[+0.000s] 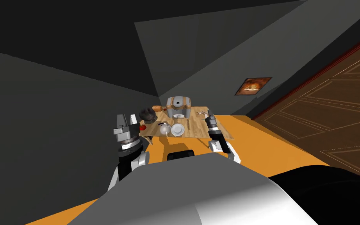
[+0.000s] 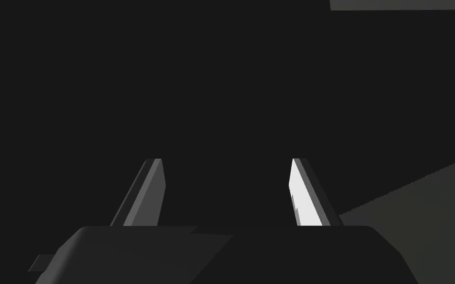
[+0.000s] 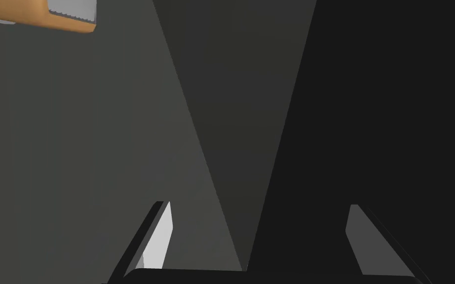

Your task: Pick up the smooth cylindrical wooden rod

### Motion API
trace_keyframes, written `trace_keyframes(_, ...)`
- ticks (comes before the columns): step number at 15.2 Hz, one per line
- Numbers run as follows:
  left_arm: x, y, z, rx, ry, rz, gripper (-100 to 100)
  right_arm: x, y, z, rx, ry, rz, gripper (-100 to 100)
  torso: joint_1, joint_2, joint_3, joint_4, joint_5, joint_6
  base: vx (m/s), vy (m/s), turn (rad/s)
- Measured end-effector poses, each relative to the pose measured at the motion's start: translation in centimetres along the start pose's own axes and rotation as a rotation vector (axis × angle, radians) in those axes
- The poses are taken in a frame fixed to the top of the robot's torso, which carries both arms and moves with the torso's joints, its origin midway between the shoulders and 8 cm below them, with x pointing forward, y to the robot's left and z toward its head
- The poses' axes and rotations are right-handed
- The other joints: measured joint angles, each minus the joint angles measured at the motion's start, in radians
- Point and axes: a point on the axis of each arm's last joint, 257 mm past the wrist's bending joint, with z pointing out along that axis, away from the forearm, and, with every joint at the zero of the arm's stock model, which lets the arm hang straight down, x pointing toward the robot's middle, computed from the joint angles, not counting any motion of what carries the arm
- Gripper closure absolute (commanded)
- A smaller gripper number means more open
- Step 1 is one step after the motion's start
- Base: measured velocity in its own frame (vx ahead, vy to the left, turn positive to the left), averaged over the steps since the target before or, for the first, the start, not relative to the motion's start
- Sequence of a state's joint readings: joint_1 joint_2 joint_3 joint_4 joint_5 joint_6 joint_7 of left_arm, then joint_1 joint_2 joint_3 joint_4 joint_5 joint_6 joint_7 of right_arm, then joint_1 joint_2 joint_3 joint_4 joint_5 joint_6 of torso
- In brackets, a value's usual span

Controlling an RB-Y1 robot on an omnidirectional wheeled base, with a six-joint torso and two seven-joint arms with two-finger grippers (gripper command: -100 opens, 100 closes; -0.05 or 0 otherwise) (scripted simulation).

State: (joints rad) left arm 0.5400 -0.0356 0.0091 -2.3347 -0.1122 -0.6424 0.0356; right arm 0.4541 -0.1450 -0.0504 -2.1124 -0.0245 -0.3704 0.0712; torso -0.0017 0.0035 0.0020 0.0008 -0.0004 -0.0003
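On the wooden table (image 1: pixel 218 131): the rod (image 1: pixel 188 124) is judged to be the thin brown stick lying flat just beside the white plate (image 1: pixel 177 129), on the side nearer the right arm. It is too small to confirm.
Neighbouring items: a round white pot (image 1: pixel 164 127) touches or nearly touches the plate. A grey-and-tan appliance (image 1: pixel 178 106) stands behind both, close to the rod's far end.
Right gripper (image 1: pixel 210 114): it hovers over the table's right part, near the rod. Its fingers (image 3: pixel 158 236) are spread and hold nothing. The right wrist view faces grey walls rather than the tabletop, with one tan-and-grey corner of some object at its edge.
Left gripper (image 1: pixel 126 119): it is raised beside the table's near left corner. Its fingers (image 2: pixel 303 197) are released and empty.
Step in hand: judged to be the approach before the grasp, using the right arm.
Wrist attitude: pitch the right hand downward until the rod appears between its fingers.
Jaw alignment: set the fingers across the rod's long axis, not along it.
Contact point: aim for mid-length, so the rod lifts level.
Closing: clamp only once both blades straddle the rod and reach table level.
Risks: a round rod is likely to roll if one blade nudges it. The plate rim is close to the inner blade's descent path.
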Motion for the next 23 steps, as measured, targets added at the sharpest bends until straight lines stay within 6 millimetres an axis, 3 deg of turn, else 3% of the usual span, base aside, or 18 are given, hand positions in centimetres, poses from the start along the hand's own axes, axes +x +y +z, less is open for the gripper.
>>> trace_keyframes(13,0.0,0.0,0.0,0.000,0.000,0.000,0,-0.3,-13.1,-0.1,0.325,0.117,-0.158,-100,-0.001,-0.002,-0.001,-0.001,0.000,0.000,-0.032,-0.012,0.188)
trace_keyframes(19,0.0,0.0,0.0,0.000,0.000,0.000,0,-1.4,-19.7,-1.6,0.490,0.167,-0.238,-100,-0.001,-0.003,-0.002,-0.001,0.000,0.000,-0.019,-0.012,0.172)
trace_keyframes(23,0.0,0.0,0.0,0.000,0.000,0.000,0,-2.3,-22.9,-2.6,0.588,0.196,-0.282,-100,0.000,-0.003,-0.002,-0.001,0.000,0.000,-0.013,-0.008,0.176)
